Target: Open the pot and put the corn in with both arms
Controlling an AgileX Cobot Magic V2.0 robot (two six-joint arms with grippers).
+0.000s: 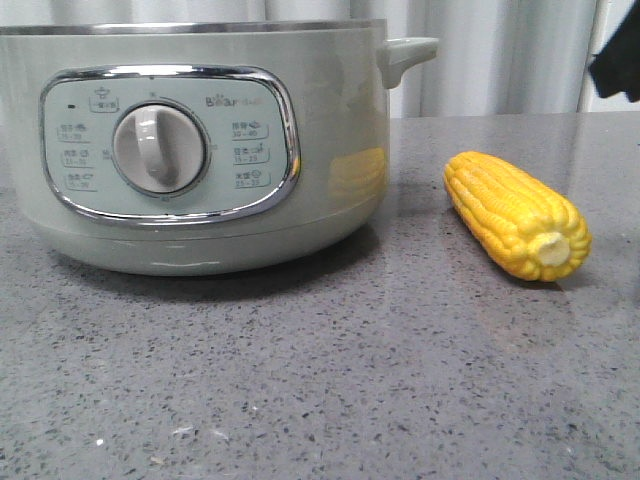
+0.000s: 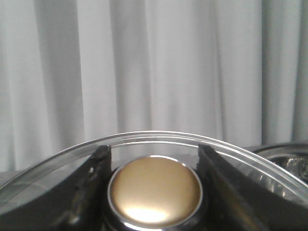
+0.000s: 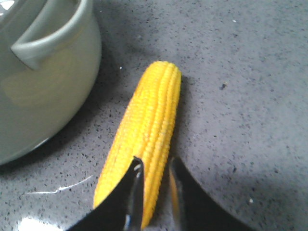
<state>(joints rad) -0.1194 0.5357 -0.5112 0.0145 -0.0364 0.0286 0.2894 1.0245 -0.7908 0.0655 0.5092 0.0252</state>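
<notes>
The corn (image 1: 518,214) lies flat on the tabletop (image 1: 320,380) just beside the pot (image 1: 195,140), on the pot's right and apart from its wall, its pale stub end toward the front camera. The right end effector (image 3: 153,192) is much the nearer to it: in the right wrist view its fingers show by one end of the cob, set narrow, with the cob's long axis running straight away from the wrist, but the fingers are up off the cob, to its right, and do not straddle it. They do not pinch it yet. The left end effector (image 2: 154,192) is up at the lid (image 2: 144,142), its two dark fingers on either side of the gold knob (image 2: 155,192) and apparently holding it. The lid is clear glass with a thin rim. The knob is a smooth brassy dome in a chrome ring. The pot is glossy pale green with a steel rim and small side handle (image 1: 405,55), the corn ridged with kernel rows, the tabletop speckled grey stone.
</notes>
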